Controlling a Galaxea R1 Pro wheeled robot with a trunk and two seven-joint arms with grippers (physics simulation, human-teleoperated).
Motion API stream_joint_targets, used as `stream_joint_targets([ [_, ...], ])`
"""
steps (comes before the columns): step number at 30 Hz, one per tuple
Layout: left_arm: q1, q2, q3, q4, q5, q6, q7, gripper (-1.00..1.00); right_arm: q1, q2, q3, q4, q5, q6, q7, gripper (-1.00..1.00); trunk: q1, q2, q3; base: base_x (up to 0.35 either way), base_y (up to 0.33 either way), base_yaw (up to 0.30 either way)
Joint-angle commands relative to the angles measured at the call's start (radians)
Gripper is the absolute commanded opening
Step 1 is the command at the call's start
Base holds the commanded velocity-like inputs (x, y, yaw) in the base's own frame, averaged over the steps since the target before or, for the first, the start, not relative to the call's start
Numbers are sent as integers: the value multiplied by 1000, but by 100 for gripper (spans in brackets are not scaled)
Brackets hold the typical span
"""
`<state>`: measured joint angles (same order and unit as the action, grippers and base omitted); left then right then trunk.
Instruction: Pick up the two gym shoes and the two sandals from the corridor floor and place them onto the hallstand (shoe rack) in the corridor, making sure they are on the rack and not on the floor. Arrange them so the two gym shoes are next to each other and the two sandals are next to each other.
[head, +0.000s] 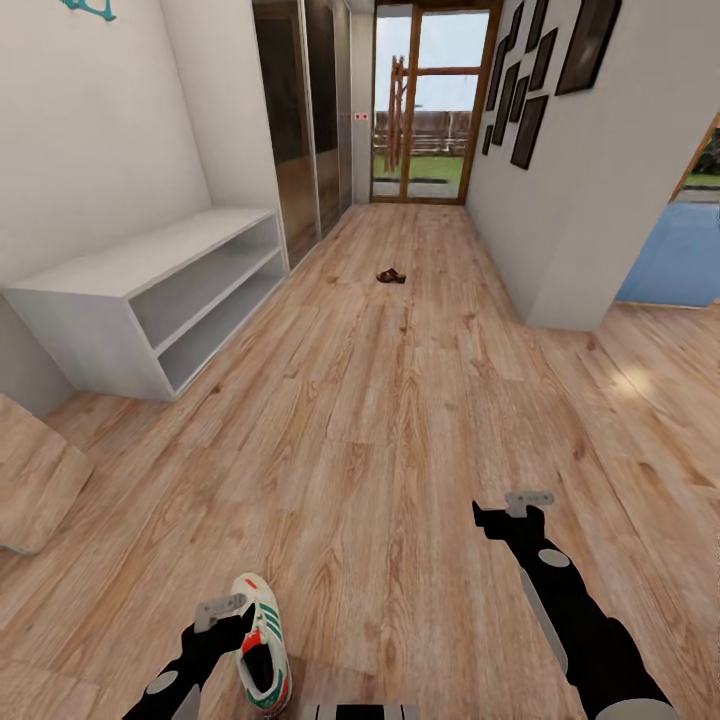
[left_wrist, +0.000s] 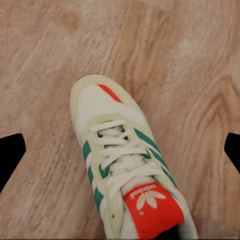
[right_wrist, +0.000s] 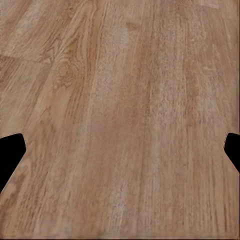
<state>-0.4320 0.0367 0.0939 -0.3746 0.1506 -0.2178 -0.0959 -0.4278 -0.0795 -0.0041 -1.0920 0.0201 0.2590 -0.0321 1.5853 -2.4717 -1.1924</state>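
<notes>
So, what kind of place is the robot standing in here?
Most likely the entrance corridor of a home: a long wood-plank floor runs to a glass door with a garden behind it, a low grey shoe rack stands against the wall, and a gym shoe lies on the floor.

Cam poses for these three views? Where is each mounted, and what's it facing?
Head: on the head, looking forward and down the corridor; shows both arms, rack, sandal.
Left wrist: by the left gripper, looking down at the sneaker; dark fingertips at the edges.
Right wrist: by the right gripper, facing bare floor.
Shared: head and left wrist both show the sneaker.
</notes>
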Motion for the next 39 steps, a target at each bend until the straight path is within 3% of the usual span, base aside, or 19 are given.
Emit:
stream_joint_targets([
  [1,-1,0,5,1,10,-1,-10,100,0,0,1,-2,2,6,-3,100,-1,0,-1,-267,0,0],
  [10,-1,0,4,1,9,-1,-10,100,0,1,1,-4,2,7,-3,100,-1,0,-1,-248,0,0],
  [24,-1,-2,-1,0,7,7,-11,100,0,4,2,-6,1,16,-3,100,-1,0,-5,-30,0,3],
  [32,-1,-4,2,-1,8,11,-11,100,0,6,0,-24,0,84,-3,100,-1,0,-16,-2,0,57],
  [39,-12,-6,1,-2,9,16,-11,100,0,8,0,-99,-2,146,-3,100,-1,0,-27,0,0,76],
])
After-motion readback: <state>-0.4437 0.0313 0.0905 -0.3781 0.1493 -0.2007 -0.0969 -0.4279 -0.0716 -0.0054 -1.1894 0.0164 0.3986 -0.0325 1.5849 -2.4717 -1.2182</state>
